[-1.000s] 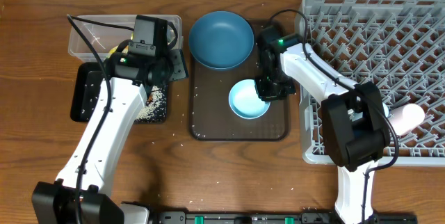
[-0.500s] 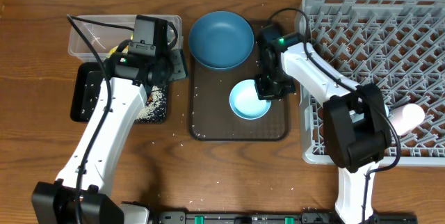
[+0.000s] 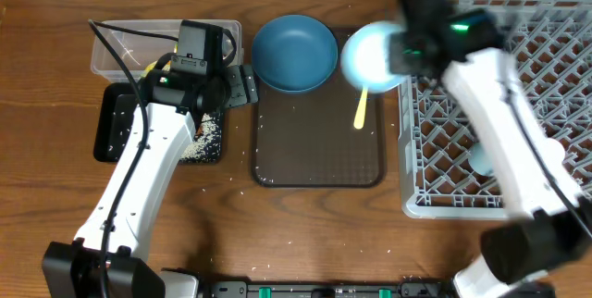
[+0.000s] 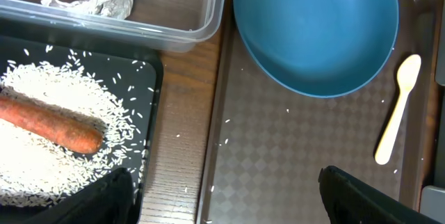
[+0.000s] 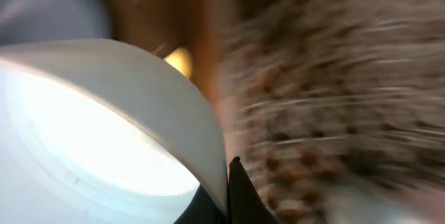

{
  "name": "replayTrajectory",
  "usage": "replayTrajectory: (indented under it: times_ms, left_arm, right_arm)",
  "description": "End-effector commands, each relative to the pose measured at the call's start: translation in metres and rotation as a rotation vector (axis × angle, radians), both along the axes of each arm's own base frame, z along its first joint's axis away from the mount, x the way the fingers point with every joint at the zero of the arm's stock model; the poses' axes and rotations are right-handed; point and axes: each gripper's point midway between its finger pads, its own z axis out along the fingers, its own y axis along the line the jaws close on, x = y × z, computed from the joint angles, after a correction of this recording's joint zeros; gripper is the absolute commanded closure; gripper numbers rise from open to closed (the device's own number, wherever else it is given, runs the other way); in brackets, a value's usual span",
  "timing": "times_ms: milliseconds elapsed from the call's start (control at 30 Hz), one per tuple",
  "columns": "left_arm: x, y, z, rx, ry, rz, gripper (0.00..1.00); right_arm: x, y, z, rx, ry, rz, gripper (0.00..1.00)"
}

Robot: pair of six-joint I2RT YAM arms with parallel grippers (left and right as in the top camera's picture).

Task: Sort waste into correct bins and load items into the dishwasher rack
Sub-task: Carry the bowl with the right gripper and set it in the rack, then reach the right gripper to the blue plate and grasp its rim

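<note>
Spoon [image 3: 361, 108] 1, carrot [image 4: 49, 123] 1, pale-blue bowl [image 3: 370, 55] 1

The left arm [image 3: 139, 182] and right arm [image 3: 504, 117] have white shells, black joint housings and a green light near each wrist; black cable loops along the left.

Wood-grain table [image 3: 305, 238]; matt dark-blue bowl [image 3: 294, 53]; textured tray [image 3: 314, 150].

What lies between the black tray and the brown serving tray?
Only a strip of wooden table carrying a few loose rice grains; the left wrist view shows it.
</note>
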Motion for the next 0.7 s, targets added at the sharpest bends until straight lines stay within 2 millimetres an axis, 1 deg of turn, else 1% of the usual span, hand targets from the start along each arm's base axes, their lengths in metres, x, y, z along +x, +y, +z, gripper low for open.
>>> replayTrajectory:
  times_ms: [0,67,167,267,400,500,567,667]
  left_arm:
    - [0.004,0.001,0.006,0.003,-0.017,0.004,0.1]
    - [0.004,0.002,0.006,0.003,-0.017,0.004,0.09]
    - [0.004,0.002,0.006,0.003,-0.017,0.004,0.08]
    - [0.004,0.001,0.006,0.003,-0.017,0.004,0.07]
    - [0.004,0.002,0.006,0.003,-0.017,0.004,0.05]
    - [0.004,0.002,0.006,0.003,-0.017,0.004,0.05]
    - [0.004,0.001,0.006,0.003,-0.017,0.004,0.05]
    - [0.004,0.001,0.006,0.003,-0.017,0.004,0.05]
  right_arm:
    - [0.007,-0.091,0.032,-0.28,-0.167,-0.378,0.99]
    - [0.01,-0.117,0.044,-0.361,-0.232,-0.484,0.99]
    - [0.022,-0.143,0.057,-0.46,-0.323,-0.584,0.99]
    - [0.04,-0.16,0.066,-0.585,-0.378,-0.614,0.99]
    - [0.056,-0.18,0.077,-0.848,-0.374,-0.645,0.99]
    - [0.078,-0.185,0.066,-0.949,-0.316,-0.587,0.99]
    - [0.092,-0.183,0.054,-0.985,-0.288,-0.546,0.99]
    - [0.108,-0.18,0.034,-1.018,-0.26,-0.507,0.99]
